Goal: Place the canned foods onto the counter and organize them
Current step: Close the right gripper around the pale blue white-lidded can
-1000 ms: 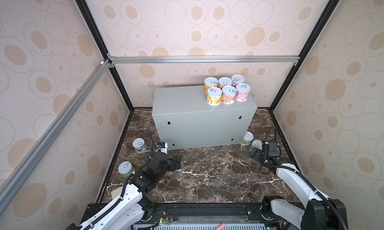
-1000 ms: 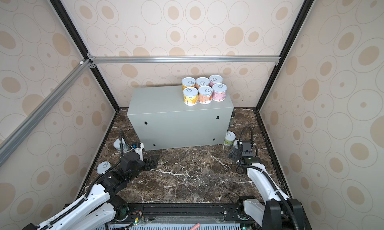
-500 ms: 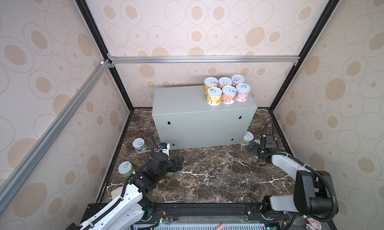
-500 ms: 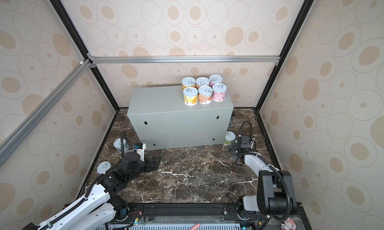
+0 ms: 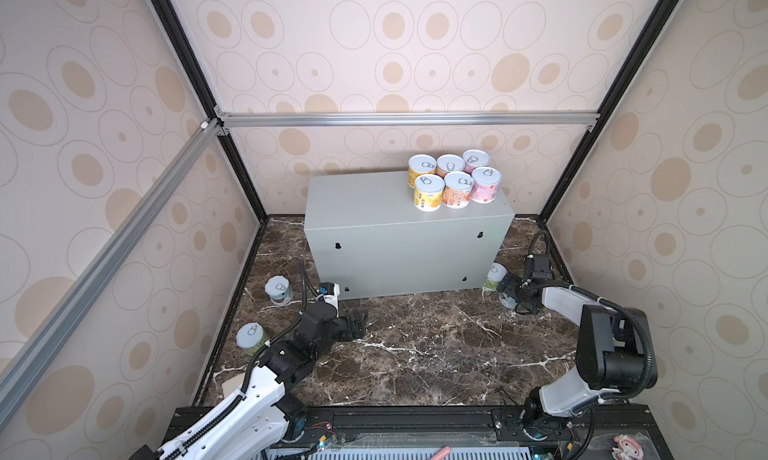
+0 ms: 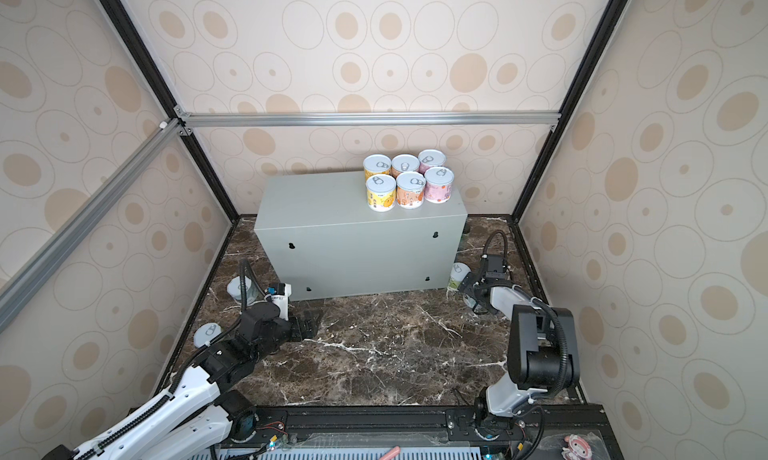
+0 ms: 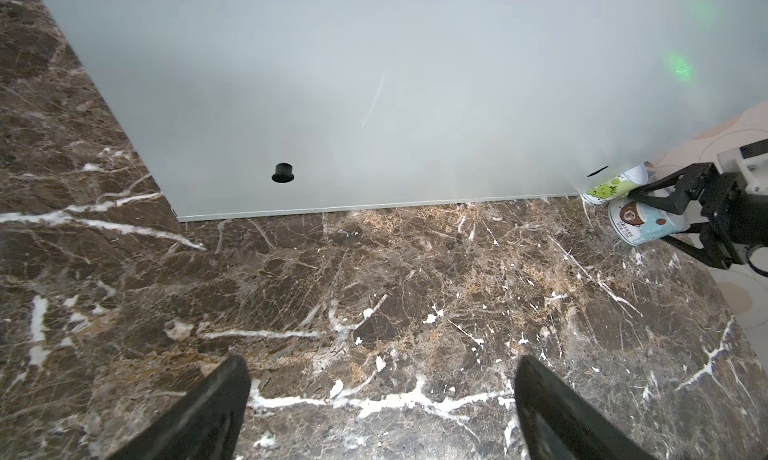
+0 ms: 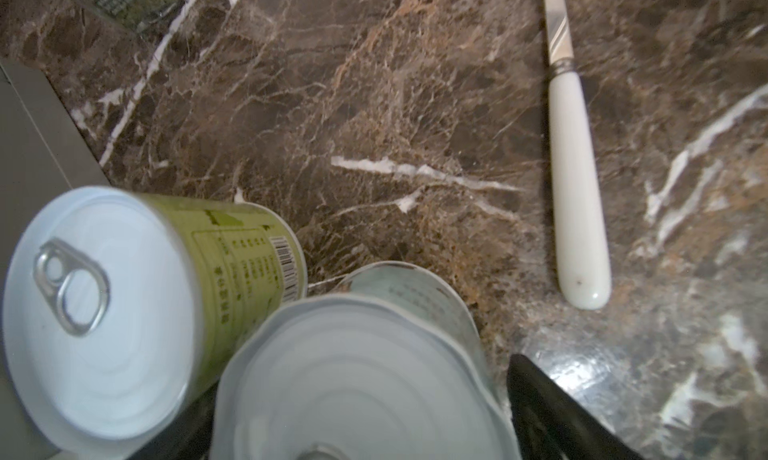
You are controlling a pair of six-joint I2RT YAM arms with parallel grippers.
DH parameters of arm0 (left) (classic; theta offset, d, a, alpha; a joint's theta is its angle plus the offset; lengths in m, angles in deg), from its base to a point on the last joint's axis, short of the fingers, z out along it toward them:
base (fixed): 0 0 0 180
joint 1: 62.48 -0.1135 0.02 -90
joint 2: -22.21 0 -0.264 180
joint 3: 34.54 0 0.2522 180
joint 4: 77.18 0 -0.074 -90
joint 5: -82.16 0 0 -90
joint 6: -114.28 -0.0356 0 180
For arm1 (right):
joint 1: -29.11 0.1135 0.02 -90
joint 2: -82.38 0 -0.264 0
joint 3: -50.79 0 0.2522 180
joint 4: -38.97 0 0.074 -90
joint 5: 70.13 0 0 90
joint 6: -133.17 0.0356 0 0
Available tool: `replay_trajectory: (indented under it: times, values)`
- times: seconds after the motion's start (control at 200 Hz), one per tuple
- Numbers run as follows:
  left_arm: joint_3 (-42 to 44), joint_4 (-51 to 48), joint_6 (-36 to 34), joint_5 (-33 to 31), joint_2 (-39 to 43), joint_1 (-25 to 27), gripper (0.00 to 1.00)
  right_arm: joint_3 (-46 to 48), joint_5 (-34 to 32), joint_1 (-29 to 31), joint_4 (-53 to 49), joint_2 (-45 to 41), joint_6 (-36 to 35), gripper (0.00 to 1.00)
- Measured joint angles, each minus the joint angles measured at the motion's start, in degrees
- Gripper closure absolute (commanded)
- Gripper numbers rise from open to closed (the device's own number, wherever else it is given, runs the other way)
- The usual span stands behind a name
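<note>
Off the right end of the counter point(image 5: 407, 245), my right gripper point(image 7: 649, 217) straddles the teal can point(image 8: 365, 374), grip unclear; left gripper point(image 7: 382, 366) fingers apart, empty.

left pincer point(image 7: 382, 364) agape, right pincer point(image 7: 649, 218) low

We see the marble tabletop point(image 5: 415, 354) open in front of the grey box point(image 5: 407, 258), which walls off the back. Box top free on its left; six cans point(image 5: 459, 182) fill right rear. A knife point(image 8: 577, 196) lies near two corner cans point(image 8: 124, 304).
</note>
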State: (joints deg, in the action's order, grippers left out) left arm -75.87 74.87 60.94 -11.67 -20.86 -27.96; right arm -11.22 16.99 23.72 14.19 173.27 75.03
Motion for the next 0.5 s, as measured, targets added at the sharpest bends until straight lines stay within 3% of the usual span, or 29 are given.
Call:
replay_trajectory:
  times: [0.23, 0.5]
  values:
    - [-0.24, 0.02, 0.00, -0.09, -0.28, 0.00, 0.01, -0.72, -0.09, -0.15, -1.44, -0.59, -1.53, 0.30]
    - [-0.35, -0.11, -0.02, -0.11, 1.03, 0.00, 0.01, 1.42, 0.07, 0.59, -3.74, -4.11, -3.13, 0.34]
